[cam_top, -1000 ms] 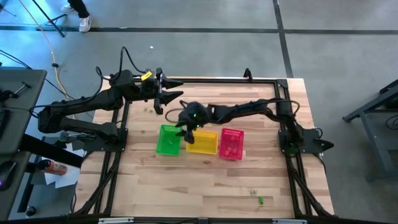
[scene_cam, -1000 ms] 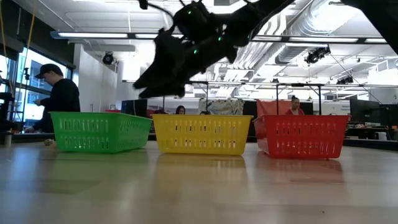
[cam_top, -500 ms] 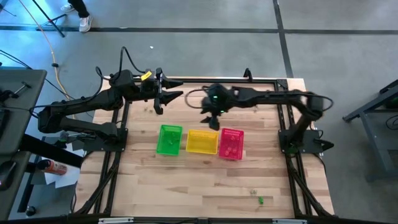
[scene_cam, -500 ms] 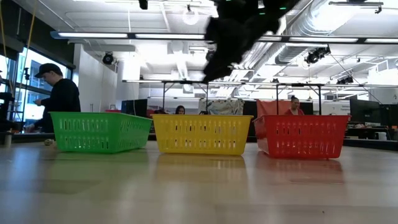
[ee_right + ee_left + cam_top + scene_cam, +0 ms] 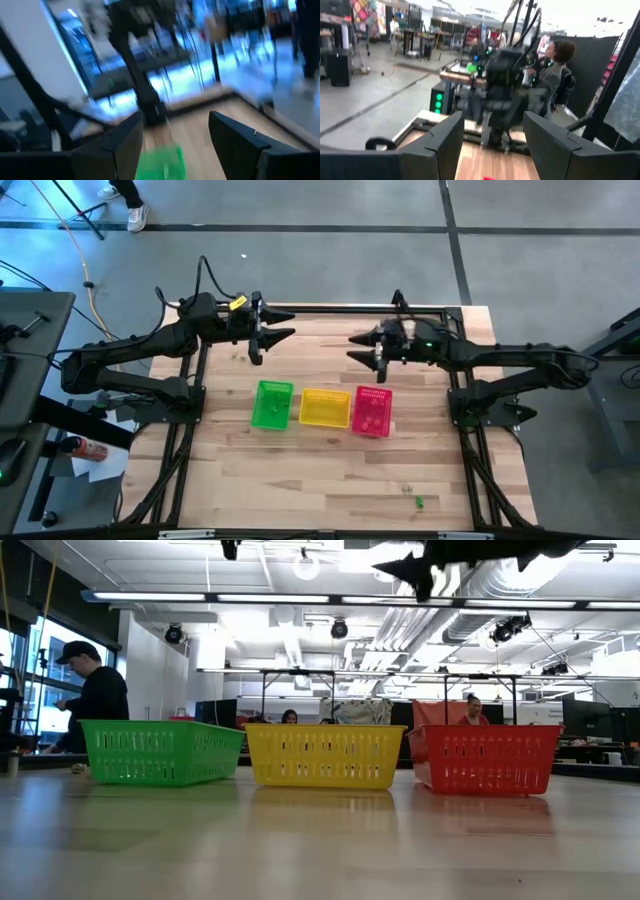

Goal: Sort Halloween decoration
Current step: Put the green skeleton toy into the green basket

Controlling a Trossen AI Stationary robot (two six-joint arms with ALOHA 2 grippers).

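Overhead, the right gripper (image 5: 362, 349) hovers with fingers spread and empty above the table's (image 5: 300, 470) far side, facing the spread, empty left gripper (image 5: 279, 326). Tiny green trinkets (image 5: 416, 499) lie near the front edge, orientation indiscernible.

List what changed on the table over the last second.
The right claw swung away from above the green basket and yellow basket, back across toward the table's far right side, open and empty. The left claw, the three baskets including the pink basket, and the green trinket stayed put.
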